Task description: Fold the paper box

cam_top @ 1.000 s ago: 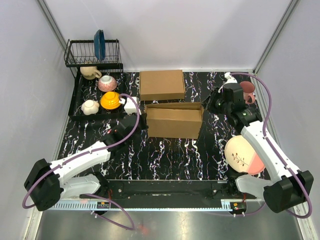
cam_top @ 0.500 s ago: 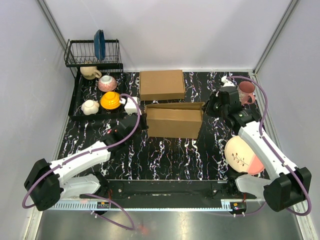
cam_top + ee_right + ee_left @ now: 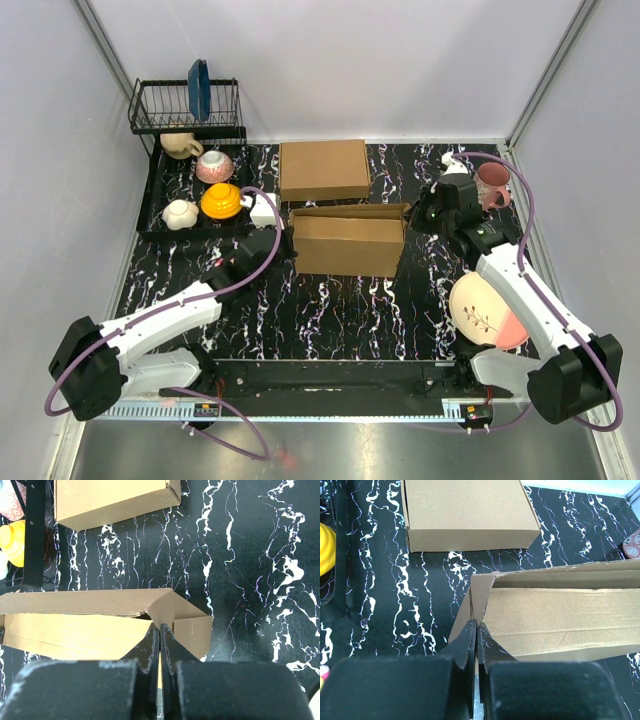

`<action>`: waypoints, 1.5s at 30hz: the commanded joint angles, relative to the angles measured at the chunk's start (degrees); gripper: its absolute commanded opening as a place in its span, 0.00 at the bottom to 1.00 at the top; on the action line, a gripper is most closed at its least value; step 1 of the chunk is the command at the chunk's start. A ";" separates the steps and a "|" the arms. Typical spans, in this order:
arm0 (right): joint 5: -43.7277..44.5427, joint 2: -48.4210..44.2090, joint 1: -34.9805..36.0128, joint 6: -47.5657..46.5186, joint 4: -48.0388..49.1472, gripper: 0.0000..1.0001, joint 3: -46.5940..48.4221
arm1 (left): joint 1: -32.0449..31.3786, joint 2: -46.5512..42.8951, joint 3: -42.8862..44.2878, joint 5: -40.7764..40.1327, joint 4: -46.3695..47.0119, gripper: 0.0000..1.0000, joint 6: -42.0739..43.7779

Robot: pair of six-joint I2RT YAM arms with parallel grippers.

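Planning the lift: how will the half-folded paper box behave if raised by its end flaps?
Likely light: the paper box is thin corrugated card. Probably floppy: its walls stand loose, so it may sag or unfold between the left hand and right hand pinching its ends. Hardly fragile, though it may crease.

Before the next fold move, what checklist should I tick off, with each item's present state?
1. Left gripper shut on the left end flap of the paper box: ok.
2. Right gripper shut on the right end flap: ok.
3. Paper box apart from the formed box behind it: ok.
4. Paper box closed on top: not ok, it stands open.
5. How deep each pinch reaches on the cardboard: cannot tell.
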 commanded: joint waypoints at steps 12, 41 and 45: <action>1.81 -4.86 2.23 1.76 0.70 0.00 -10.15 | -0.48 0.81 -0.05 -1.23 -5.80 0.00 -0.40; 14.38 -3.37 10.22 13.97 -13.89 0.00 -17.19 | -0.48 0.37 -2.25 -1.23 -6.06 0.00 -4.10; 15.53 -3.19 10.22 15.90 -17.23 0.00 -16.75 | -0.48 0.02 -2.16 -1.84 -6.06 0.00 -3.74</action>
